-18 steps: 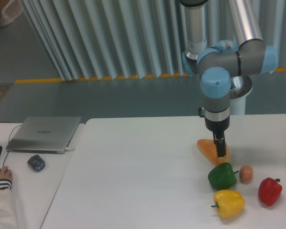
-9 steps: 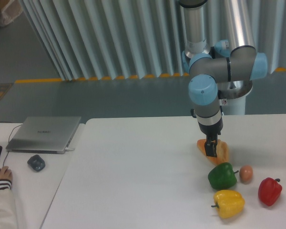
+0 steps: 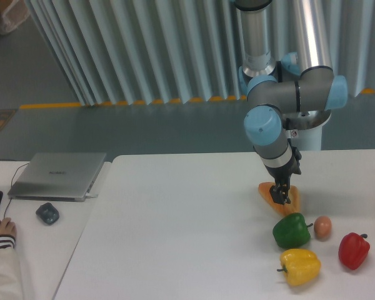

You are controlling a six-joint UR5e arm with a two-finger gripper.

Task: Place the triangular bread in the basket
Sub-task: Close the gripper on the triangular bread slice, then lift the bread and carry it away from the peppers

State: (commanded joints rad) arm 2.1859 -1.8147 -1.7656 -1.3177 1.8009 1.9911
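The triangular bread [image 3: 270, 194], a golden-orange wedge, lies on the white table [image 3: 175, 237] at the right. My gripper [image 3: 281, 195] points down onto it, its dark fingers above the bread. The fingers are too small to tell whether they are closed on it. No basket is in view.
A green pepper [image 3: 292, 230], a small brown egg [image 3: 323, 226], a yellow pepper [image 3: 299, 266] and a red pepper [image 3: 354, 250] lie just in front of the bread. At the left are a laptop [image 3: 57, 175], a mouse [image 3: 47, 213] and a person's hand [image 3: 1, 231].
The arm has swung its wrist to the left and tilted; the gripper stays above the bread. The bread and the peppers have not visibly moved.
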